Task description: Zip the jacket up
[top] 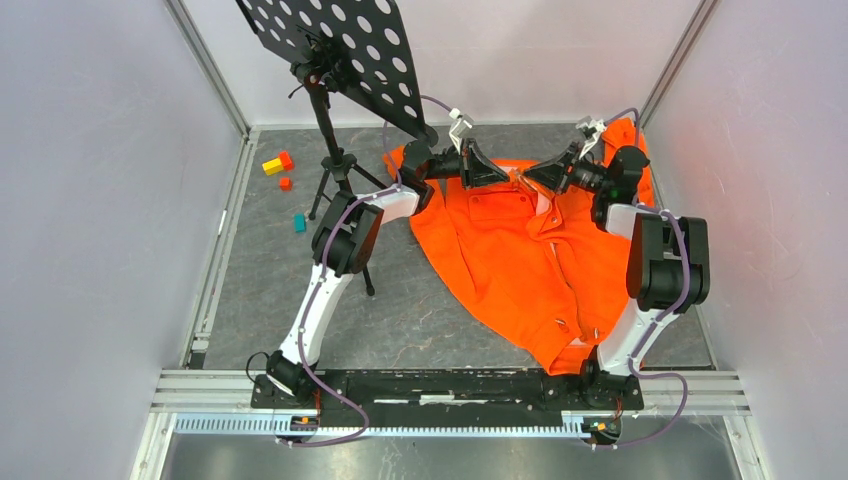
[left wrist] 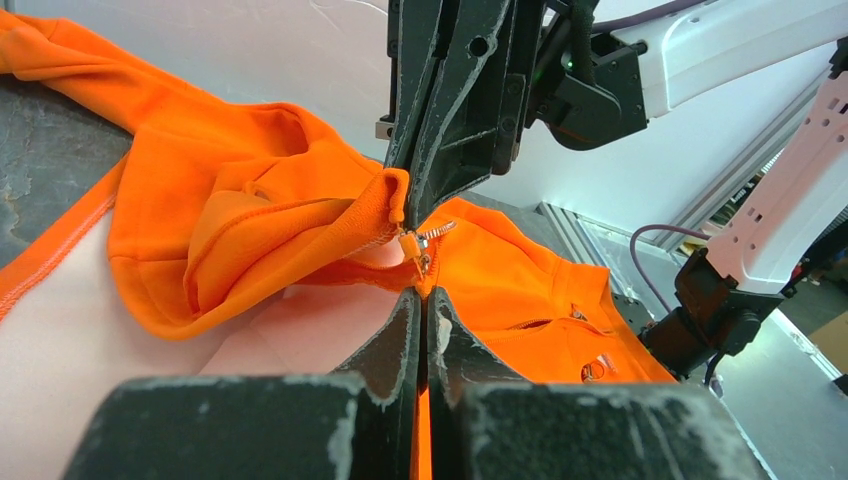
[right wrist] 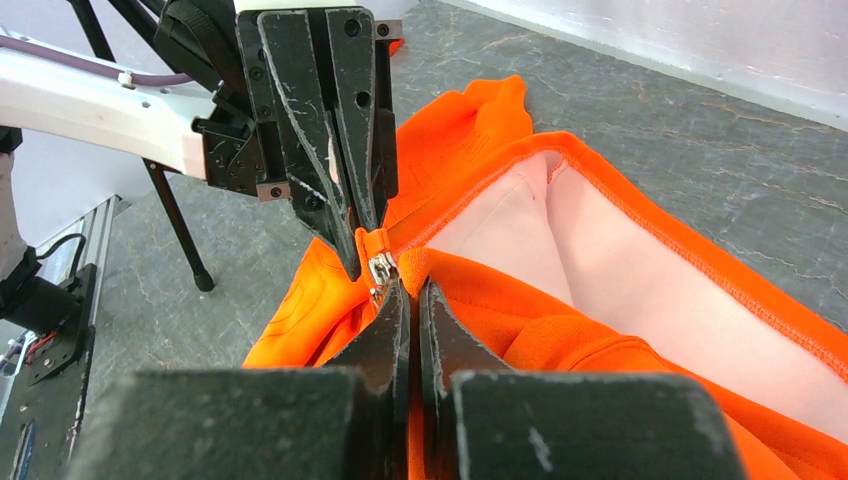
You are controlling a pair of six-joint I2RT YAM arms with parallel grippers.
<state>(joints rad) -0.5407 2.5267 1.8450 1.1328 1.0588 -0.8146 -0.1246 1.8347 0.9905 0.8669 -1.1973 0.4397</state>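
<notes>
- Nearest you, the two arm bases sit on the black mounting plate [top: 440, 385] at the front edge of the grey surface [top: 420, 320].
- The orange jacket [top: 520, 260] lies spread on that surface, right of centre. Its hem reaches almost to the right arm's base and its collar end points away from you.
- A chest pocket [top: 492, 208] shows on the jacket's upper left panel, just short of where the two arms meet.
- To the left, well apart from the jacket, you have loose blocks: a teal block [top: 299, 222] nearest, then a small orange block [top: 285, 183], then a yellow block [top: 271, 167] touching a red-orange block [top: 286, 158].
- Both arms reach to the collar end and meet tip to tip there.
- Your left fingers [left wrist: 398, 335] are pressed together, pinching the jacket's front edge at the zipper line.
- Your right fingers [right wrist: 443, 335] are likewise drawn almost fully together, nipping the orange fabric at the same spot from the opposite side.
- The metal zipper slider [left wrist: 421, 245] sits right between the two sets of tips, close under the collar, its pull tab angled out.
- Beyond the tips the collar stands lifted off the surface, showing its pale pink lining.
- Farthest back on the left, a black perforated music stand [top: 345, 55] rises on a tripod, its desk overhanging the left arm's wrist.
</notes>
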